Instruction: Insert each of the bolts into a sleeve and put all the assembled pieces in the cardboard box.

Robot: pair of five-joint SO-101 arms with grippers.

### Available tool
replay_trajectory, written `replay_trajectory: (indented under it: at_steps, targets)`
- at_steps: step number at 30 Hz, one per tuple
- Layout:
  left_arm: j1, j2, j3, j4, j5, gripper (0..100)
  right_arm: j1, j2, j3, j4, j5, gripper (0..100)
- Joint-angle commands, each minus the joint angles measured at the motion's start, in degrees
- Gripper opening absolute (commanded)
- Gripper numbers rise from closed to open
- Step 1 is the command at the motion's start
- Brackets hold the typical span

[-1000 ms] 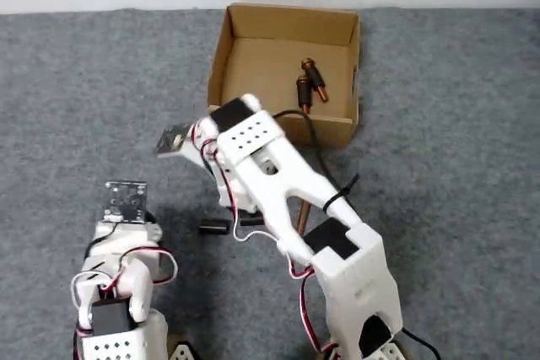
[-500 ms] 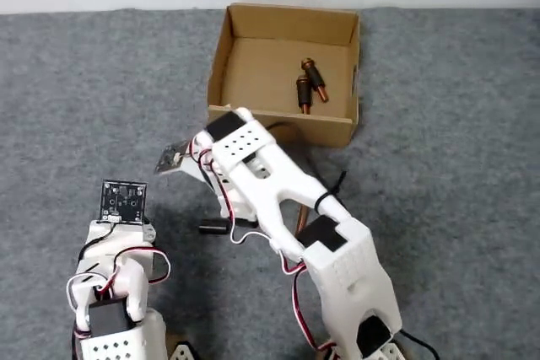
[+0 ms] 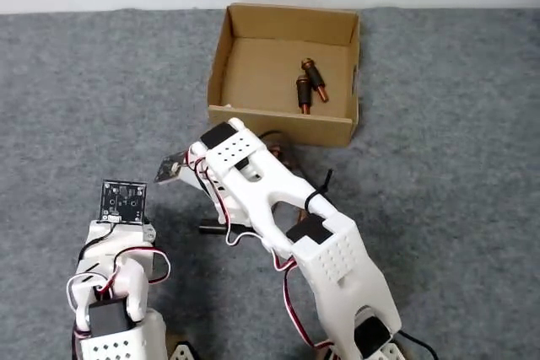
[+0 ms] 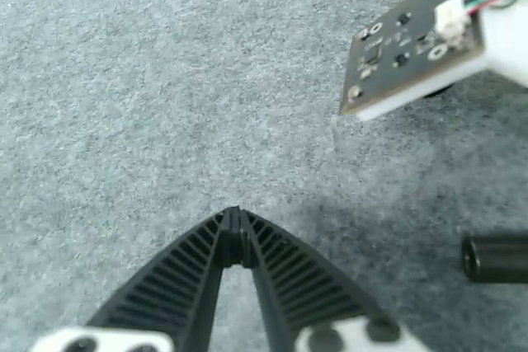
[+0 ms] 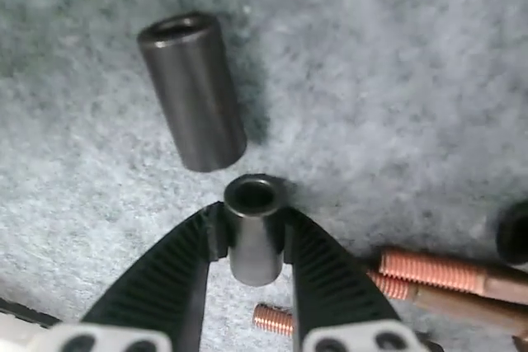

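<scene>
High view first: the open brown cardboard box (image 3: 278, 131) sits at the far side of the grey carpeted table (image 3: 456, 124). Inside it are two assembled pieces (image 3: 304, 90), each a copper-coloured bolt pushed through a dark sleeve. They lie close together near the box's right wall. The white right arm (image 3: 278, 187) stretches from the near edge up toward the box's front wall and covers its own gripper from above. A loose black sleeve (image 3: 213, 227) lies on its side on the carpet just beside that arm, between the two arms. The white left arm (image 3: 118, 292) is tucked into the near left corner, well apart from the box.

Left wrist view: the left gripper (image 4: 235, 241) has its black ribbed fingers pressed together at the tips with nothing between them, over bare carpet. A small dark circuit board (image 4: 412, 39) on the other arm's wrist hangs ahead of it. The loose black sleeve (image 4: 495, 259) lies on the carpet nearby.

Right wrist view: the right gripper (image 5: 252, 224) is clamped on a short dark grey metal sleeve (image 5: 253, 245). This one is tilted, open bore facing the camera, with a finger touching each side. The loose black sleeve (image 5: 191, 92) lies on its side just past the held one, close but not touching. Bare copper threaded bolts (image 5: 437, 274) lie on the carpet right beside one finger, two of them tight together. The threaded tip of another bolt (image 5: 276, 317) peeks out between the fingers.
</scene>
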Motion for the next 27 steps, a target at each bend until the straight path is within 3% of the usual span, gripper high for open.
replay_trajectory:
  at_steps: [1,14,27]
  targets:
    - [-0.3,0.0,-0.4,-1.6,-0.8,1,2.1,-3.2,0.4,2.4,-5.3,0.9]
    - [-0.1,0.0,-0.4,-1.6,-0.9,1,11.8,-22.1,3.2,9.9,-27.0,0.9]
    - [8.9,-0.4,-0.4,-1.8,-0.8,1,22.1,-59.9,34.8,8.9,-45.8,0.9]
